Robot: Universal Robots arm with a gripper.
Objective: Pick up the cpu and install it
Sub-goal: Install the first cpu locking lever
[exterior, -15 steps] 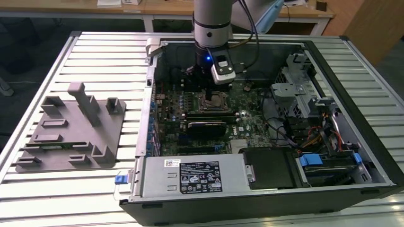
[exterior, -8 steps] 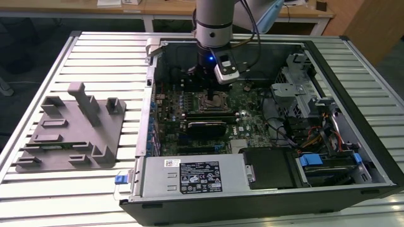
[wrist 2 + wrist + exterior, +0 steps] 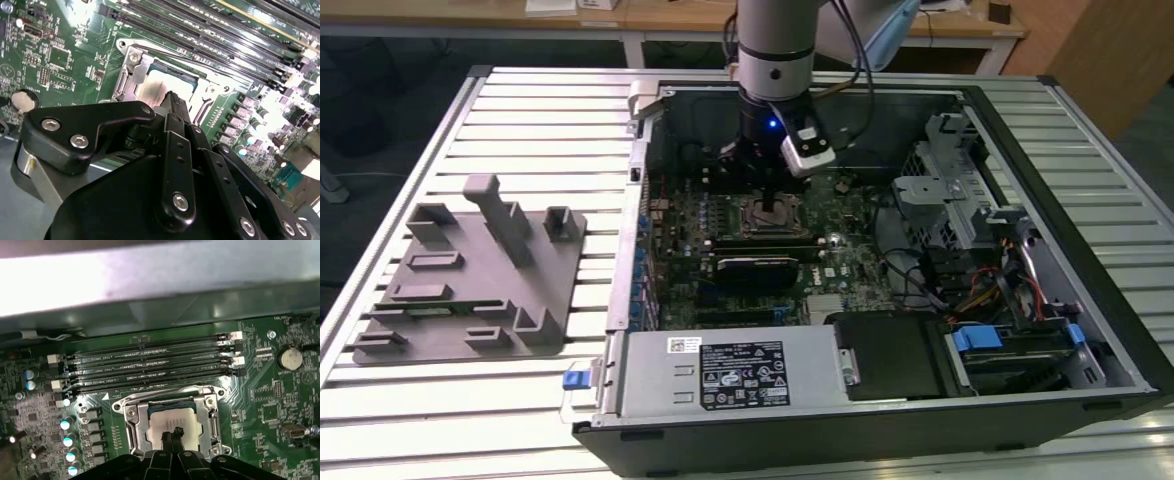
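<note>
So the small flat silvery square cpu point(image 3: 172, 425) is lying in the silvery socket frame with metal lever point(image 3: 131, 430) on the green motherboard point(image 3: 270, 405). The black gripper point(image 3: 171, 436) hangs right over it, jaws together at the tips, probably seating it.

cpu point(image 3: 172, 421) – pale matt metal | socket frame point(image 3: 131, 412) – shiny metal | jaws – black, matt
</note>
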